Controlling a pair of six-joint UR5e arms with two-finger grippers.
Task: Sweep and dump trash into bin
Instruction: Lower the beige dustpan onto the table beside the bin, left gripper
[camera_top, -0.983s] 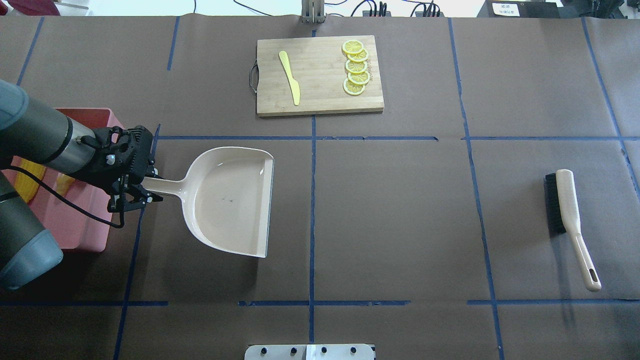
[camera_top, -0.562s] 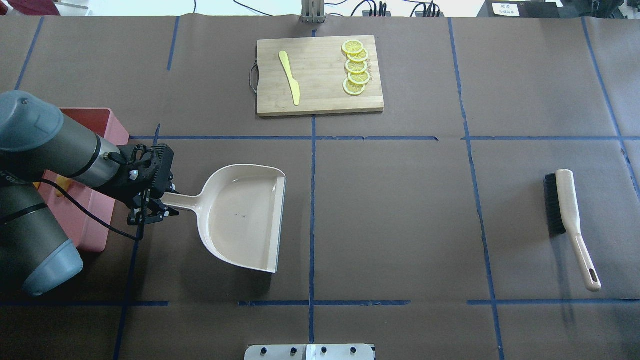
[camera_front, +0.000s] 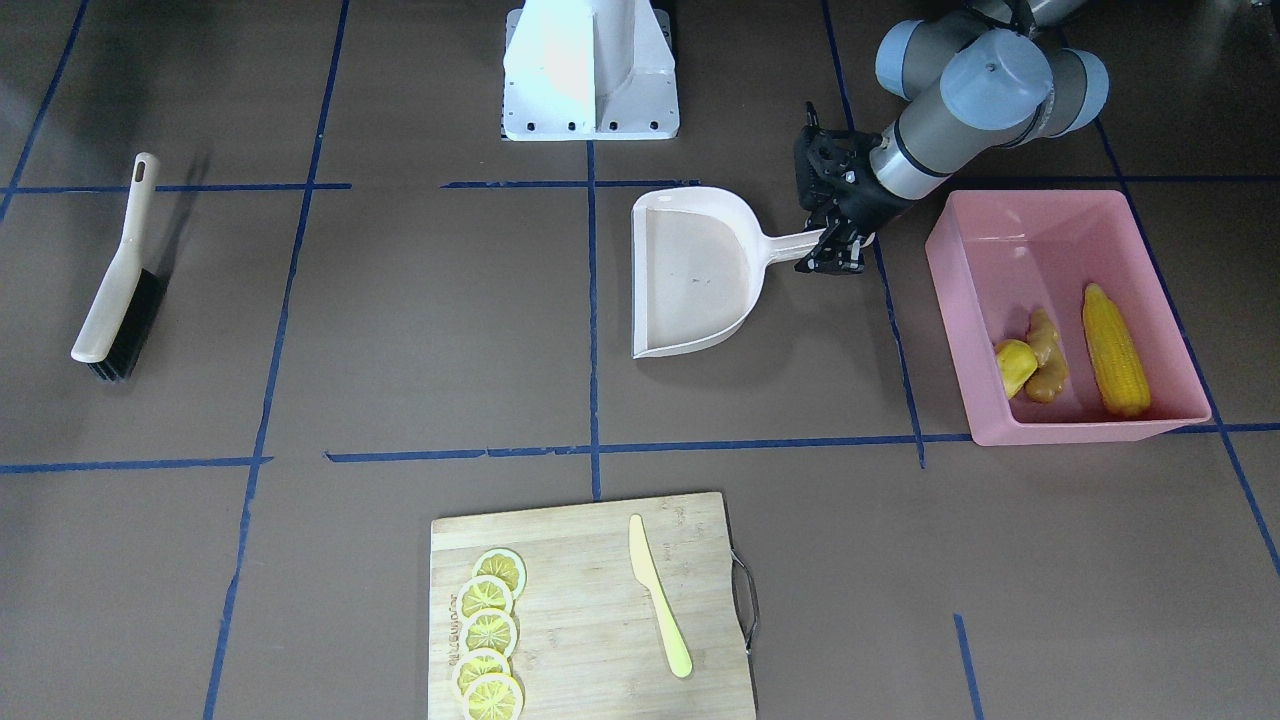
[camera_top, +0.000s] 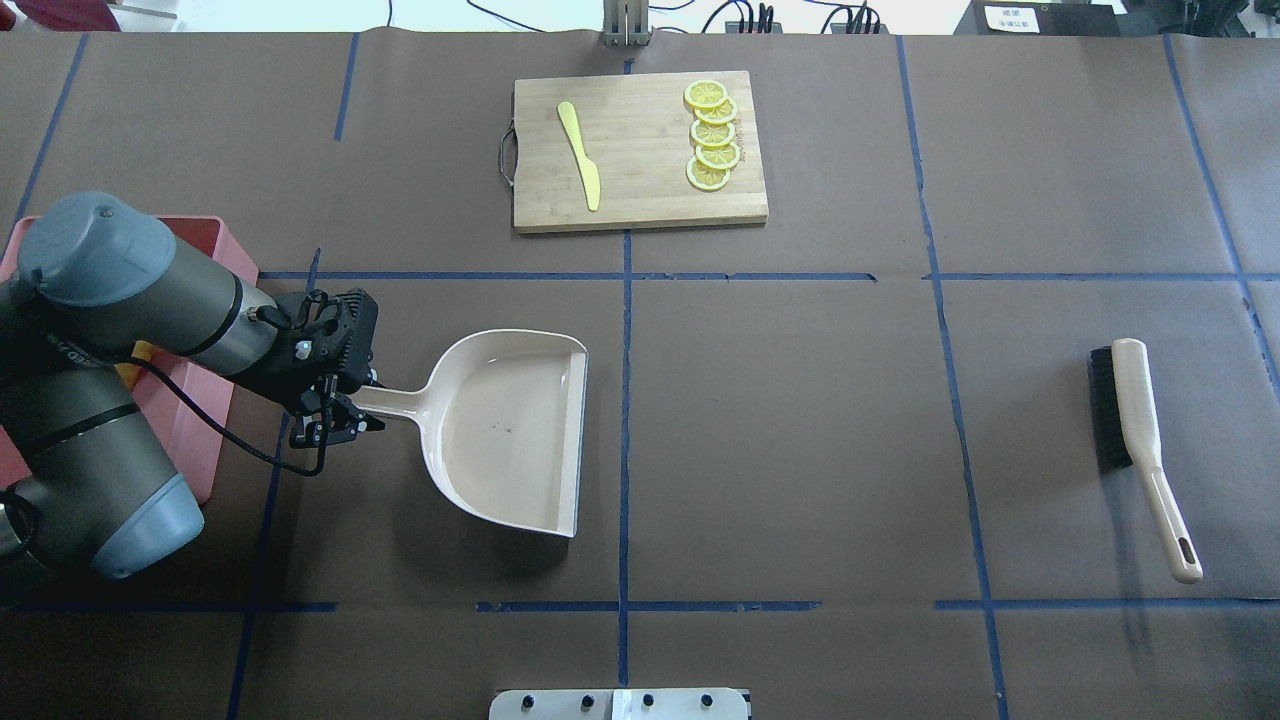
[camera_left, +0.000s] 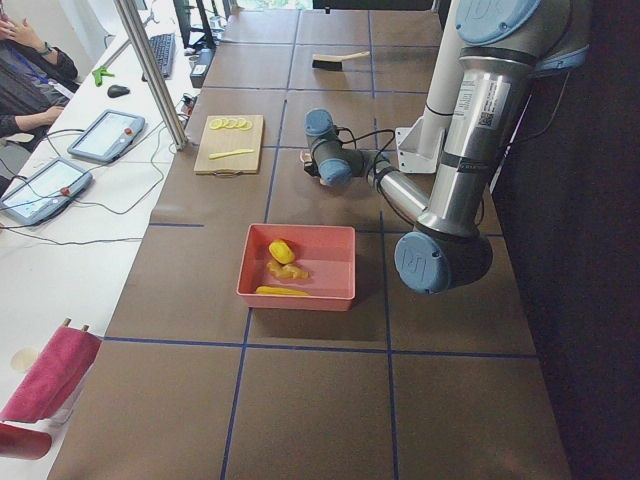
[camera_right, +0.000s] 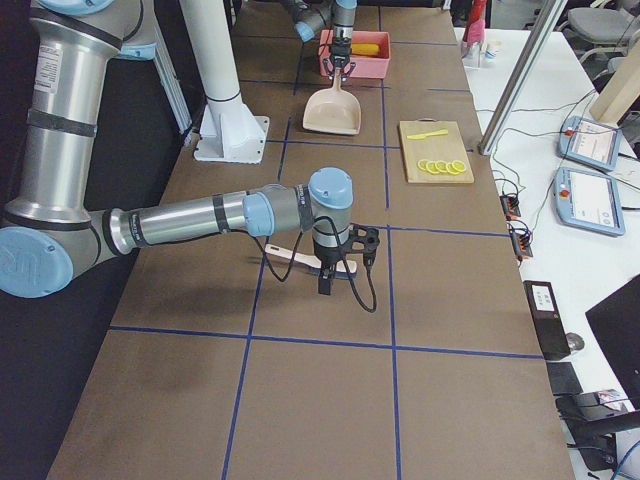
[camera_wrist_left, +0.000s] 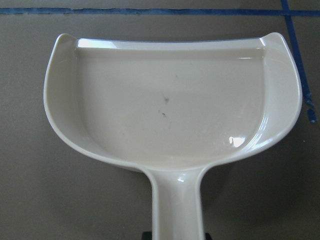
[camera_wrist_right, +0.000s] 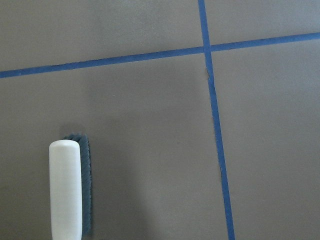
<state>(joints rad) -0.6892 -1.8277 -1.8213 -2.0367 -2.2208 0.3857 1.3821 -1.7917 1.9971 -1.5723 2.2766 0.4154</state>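
Observation:
The pink bin (camera_front: 1010, 250) stands at the robot's left end of the table and also shows in the overhead view (camera_top: 190, 440). In it lie the corn cob (camera_front: 1115, 350), the ginger root (camera_front: 1045, 357) and the potato (camera_front: 1012, 368). My left gripper (camera_top: 345, 412) is shut on the handle of the beige dustpan (camera_top: 510, 430), beside the bin. The pan is empty in the left wrist view (camera_wrist_left: 170, 110). My right gripper (camera_right: 325, 283) shows only in the exterior right view, above the brush (camera_right: 295, 256). It is open.
The beige brush with black bristles (camera_top: 1135, 430) lies at the table's right end; its bristled end shows in the right wrist view (camera_wrist_right: 65, 195). A wooden cutting board (camera_top: 640, 200) at the far middle carries lemon slices (camera_top: 712, 135) and a pale yellow knife (camera_top: 580, 155).
My left gripper has carried the empty dustpan to the right, away from the bin, toward the table's middle. The brush has not moved.

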